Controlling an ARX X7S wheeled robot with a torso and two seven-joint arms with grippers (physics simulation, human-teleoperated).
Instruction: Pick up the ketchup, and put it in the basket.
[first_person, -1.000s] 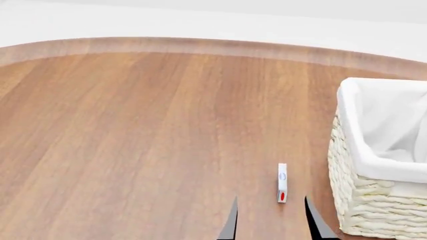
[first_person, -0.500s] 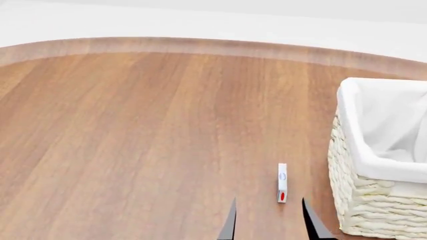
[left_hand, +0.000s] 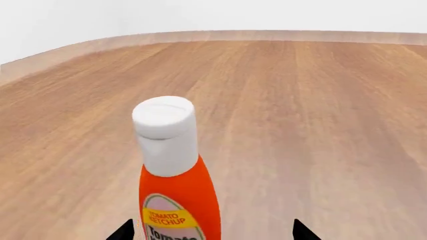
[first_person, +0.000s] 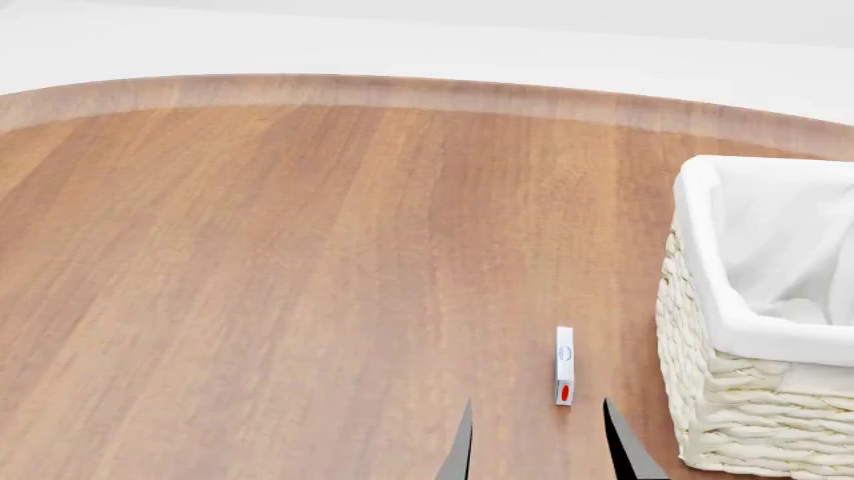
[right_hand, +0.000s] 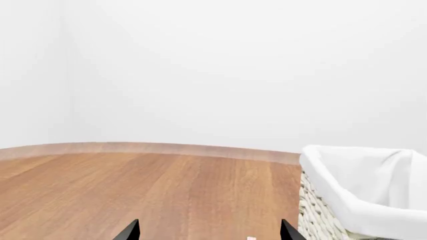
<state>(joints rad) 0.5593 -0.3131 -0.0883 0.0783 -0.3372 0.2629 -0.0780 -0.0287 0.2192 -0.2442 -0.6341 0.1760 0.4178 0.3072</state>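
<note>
The ketchup (left_hand: 179, 190), an orange-red bottle with a white cap and yellow label, stands upright on the wooden table in the left wrist view. My left gripper (left_hand: 212, 231) is open, its two dark fingertips either side of the bottle's body, which sits nearer one tip, with gaps showing. The ketchup does not show in the head view. The basket (first_person: 747, 300), cream wicker with a white liner, stands at the right edge of the head view and also shows as the basket (right_hand: 347, 195). My right gripper (first_person: 545, 445) is open and empty near the basket, seen too as the right gripper (right_hand: 209, 231).
A small white-and-red box (first_person: 565, 365) stands on the table just beyond my right fingertips, left of the basket; its top peeks in as the box (right_hand: 251, 238). The wooden table (first_person: 267, 280) has a curved far edge before a white wall.
In the head view my right gripper's fingertips have slipped slightly toward the near edge. The box and basket have not moved.
</note>
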